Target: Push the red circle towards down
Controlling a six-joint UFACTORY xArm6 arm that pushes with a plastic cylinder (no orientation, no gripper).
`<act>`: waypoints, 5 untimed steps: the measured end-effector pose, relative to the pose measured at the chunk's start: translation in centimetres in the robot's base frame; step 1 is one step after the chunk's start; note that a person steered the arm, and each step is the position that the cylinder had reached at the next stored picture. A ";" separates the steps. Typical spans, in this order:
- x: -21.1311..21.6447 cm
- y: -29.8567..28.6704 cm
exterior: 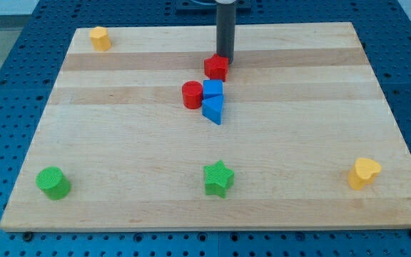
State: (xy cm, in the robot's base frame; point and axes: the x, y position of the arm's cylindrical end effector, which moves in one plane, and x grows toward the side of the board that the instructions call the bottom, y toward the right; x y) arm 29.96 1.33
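The red circle (192, 95) is a short red cylinder near the board's middle, touching the left side of a blue cube (213, 89). A blue triangle (213, 110) lies just below the cube. A red block (216, 67) of unclear angular shape sits above the cube. My tip (225, 59) is at the end of the dark rod, right against the upper right of that red block. The tip is above and to the right of the red circle, not touching it.
A yellow block (100, 38) sits at the top left corner. A green cylinder (53, 182) is at the bottom left, a green star (218, 178) at the bottom centre, and a yellow heart (364, 173) at the bottom right. The wooden board (120, 143) ends at blue pegboard.
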 end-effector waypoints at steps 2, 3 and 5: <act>1.3 -1.5; 2.4 -1.5; 3.0 -1.6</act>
State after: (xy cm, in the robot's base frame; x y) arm 32.95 -0.25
